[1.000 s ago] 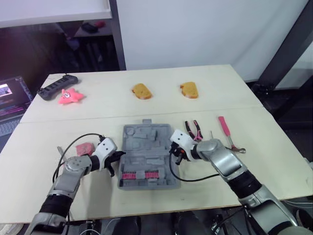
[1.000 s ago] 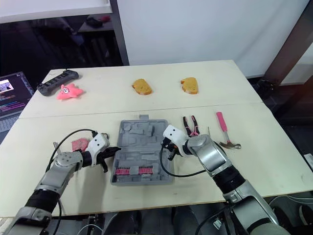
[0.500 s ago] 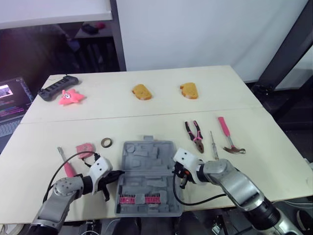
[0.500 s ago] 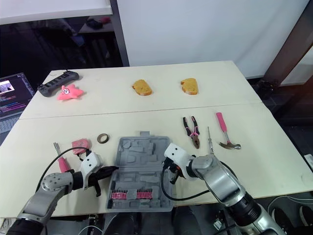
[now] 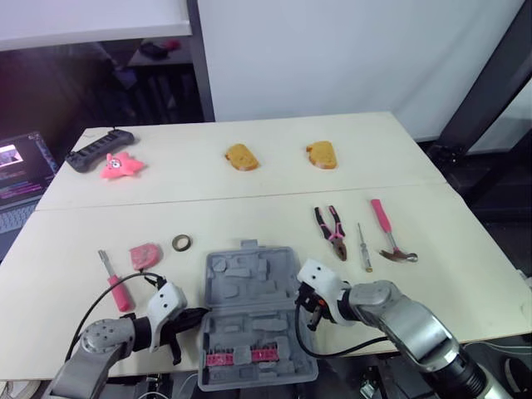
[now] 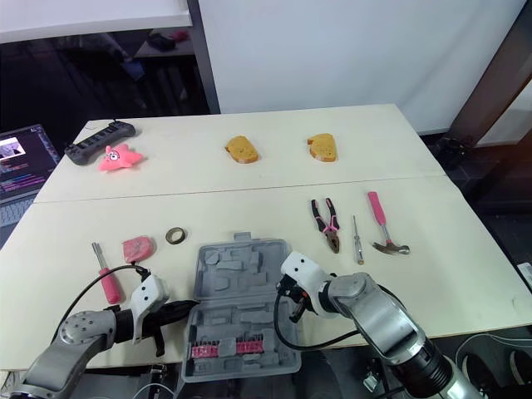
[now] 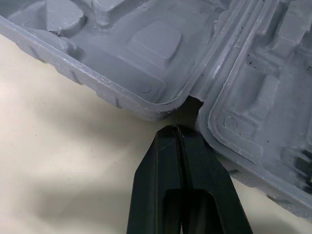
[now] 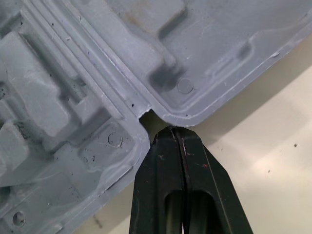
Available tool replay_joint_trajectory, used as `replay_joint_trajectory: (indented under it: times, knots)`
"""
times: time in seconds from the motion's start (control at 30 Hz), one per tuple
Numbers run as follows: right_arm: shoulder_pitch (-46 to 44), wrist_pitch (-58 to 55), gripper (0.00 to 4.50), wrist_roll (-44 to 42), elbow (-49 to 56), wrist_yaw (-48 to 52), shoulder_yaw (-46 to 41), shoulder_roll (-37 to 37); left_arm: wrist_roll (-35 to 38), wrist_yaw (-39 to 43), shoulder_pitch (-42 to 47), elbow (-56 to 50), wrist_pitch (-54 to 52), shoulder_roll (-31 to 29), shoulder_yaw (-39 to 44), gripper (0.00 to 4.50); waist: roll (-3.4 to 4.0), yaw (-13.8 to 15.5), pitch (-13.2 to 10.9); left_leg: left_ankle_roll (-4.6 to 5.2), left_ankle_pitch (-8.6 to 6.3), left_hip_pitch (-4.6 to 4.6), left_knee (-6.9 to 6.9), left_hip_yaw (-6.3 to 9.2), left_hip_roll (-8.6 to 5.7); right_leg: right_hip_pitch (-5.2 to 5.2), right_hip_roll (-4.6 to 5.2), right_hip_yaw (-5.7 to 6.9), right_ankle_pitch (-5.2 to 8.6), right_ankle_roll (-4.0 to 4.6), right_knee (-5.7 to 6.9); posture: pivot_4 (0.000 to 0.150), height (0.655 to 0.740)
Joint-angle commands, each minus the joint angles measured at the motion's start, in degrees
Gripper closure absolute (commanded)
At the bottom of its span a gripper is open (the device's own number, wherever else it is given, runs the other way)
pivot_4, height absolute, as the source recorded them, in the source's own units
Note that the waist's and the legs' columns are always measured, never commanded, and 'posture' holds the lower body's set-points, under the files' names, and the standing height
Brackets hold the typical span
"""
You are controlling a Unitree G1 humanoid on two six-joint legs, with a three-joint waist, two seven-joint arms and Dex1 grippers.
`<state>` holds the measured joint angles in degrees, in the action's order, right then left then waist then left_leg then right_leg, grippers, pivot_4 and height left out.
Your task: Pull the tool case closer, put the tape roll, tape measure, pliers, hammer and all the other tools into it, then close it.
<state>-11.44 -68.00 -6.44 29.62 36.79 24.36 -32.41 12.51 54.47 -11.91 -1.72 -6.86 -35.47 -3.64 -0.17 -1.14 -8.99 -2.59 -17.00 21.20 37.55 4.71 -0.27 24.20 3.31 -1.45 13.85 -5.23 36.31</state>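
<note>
Open tool case (image 5: 253, 316) sat right between both grippers, close to the table's (image 5: 465, 291) front edge. Left gripper (image 7: 178, 129), fingers pressed together, tip at one hinge notch; right gripper (image 8: 174, 130), pressed together too, at the other. Beyond the right one, pliers (image 5: 331, 231) and hammer (image 5: 389, 233) lay well apart on bare tabletop; beyond the left, the tape roll (image 5: 180, 243).

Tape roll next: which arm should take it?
Left. The tape roll lies left of the tool case, beside the pink tape measure. The left gripper sits at the case's left edge, fingers shut. The right gripper is across the case, nearer the pliers.
</note>
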Motion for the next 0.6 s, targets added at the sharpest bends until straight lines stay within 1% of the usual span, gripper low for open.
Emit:
replay_joint_trajectory:
  times: [0.03,0.13,0.2,0.23,0.4,0.6]
  knots:
    - [0.81,-0.62,4.48,-1.43,2.12,-0.78,-0.3,-0.58,-1.97,1.41,-2.63,5.87,0.2,-0.12,-2.87,4.5,0.06,-0.01,0.15,0.0,0.0,-0.04,-0.05,0.0,0.0,-0.03,0.0,0.0,0.0,0.0,-0.02,0.15,0.74]
    - [1.21,-0.61,4.48,-1.82,1.98,-1.69,-1.25,-0.99,-2.17,2.19,-1.88,8.27,2.0,0.12,-3.18,4.5,0.13,-0.02,0.29,0.0,0.0,-0.25,-0.21,-0.02,0.0,-0.2,0.0,0.0,0.04,0.06,-0.11,0.15,0.74]
    - [1.34,-0.45,4.48,-1.95,1.33,-2.33,-2.27,-1.23,-2.34,2.88,-1.08,9.76,3.17,0.48,-3.56,4.5,0.12,-0.01,0.3,0.01,-0.01,-0.84,-0.41,-0.03,0.0,-0.74,0.0,0.0,0.24,0.16,-0.22,0.15,0.74]
    - [1.27,-0.17,4.48,-1.92,0.99,-2.56,-2.44,-1.58,-2.36,3.2,-0.73,10.29,3.62,0.66,-3.7,4.5,0.15,-0.02,0.32,0.08,-0.05,-0.96,-0.41,-0.02,0.0,-0.87,0.01,0.0,0.43,0.15,-0.22,0.15,0.74]
    - [0.94,0.57,4.48,-2.59,0.01,-2.83,-3.3,-2.82,-2.9,4.76,0.6,11.34,5.37,1.0,-5.01,4.5,0.25,0.09,0.39,0.16,-0.1,-0.97,-0.4,-0.02,-0.01,-0.9,0.03,0.0,0.47,0.12,-0.22,0.15,0.74]
    - [0.52,0.27,4.48,-3.71,0.69,-2.41,-2.57,-3.74,-3.23,5.86,0.92,8.15,4.31,0.6,-7.38,4.5,0.26,0.25,0.39,0.17,-0.1,-0.95,-0.4,-0.01,-0.05,-0.9,0.11,0.0,0.5,0.08,-0.23,0.15,0.74]
